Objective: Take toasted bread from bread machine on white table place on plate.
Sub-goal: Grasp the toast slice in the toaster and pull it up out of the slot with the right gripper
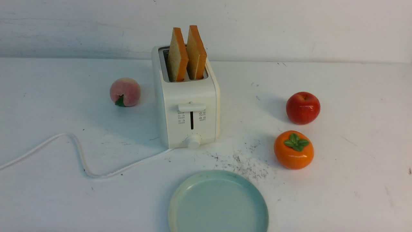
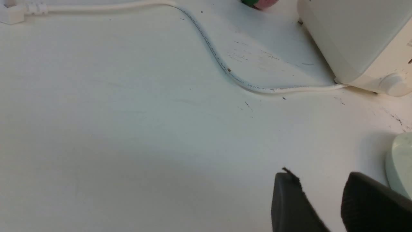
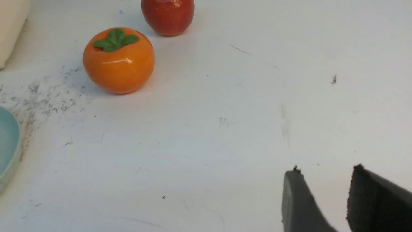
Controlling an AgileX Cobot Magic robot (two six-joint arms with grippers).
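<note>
Two slices of toasted bread (image 1: 178, 54) (image 1: 196, 53) stand upright in the slots of the cream-white bread machine (image 1: 188, 106) at the middle of the white table (image 1: 354, 161). The pale blue-green plate (image 1: 219, 203) lies bare in front of it, near the table's front edge. Neither arm shows in the front view. In the left wrist view my left gripper (image 2: 320, 175) hangs open over bare table, with the plate's rim (image 2: 400, 161) beside it and the bread machine's corner (image 2: 357, 38) farther off. My right gripper (image 3: 323, 169) is open too, above bare table, nothing between its fingers.
A peach (image 1: 125, 92) sits left of the bread machine. A red apple (image 1: 303, 107) and an orange persimmon (image 1: 293, 149) stand to its right. The white cord (image 1: 77, 154) snakes across the left of the table to its plug (image 2: 13, 13). Dark scuffs (image 1: 248, 164) mark the table by the plate.
</note>
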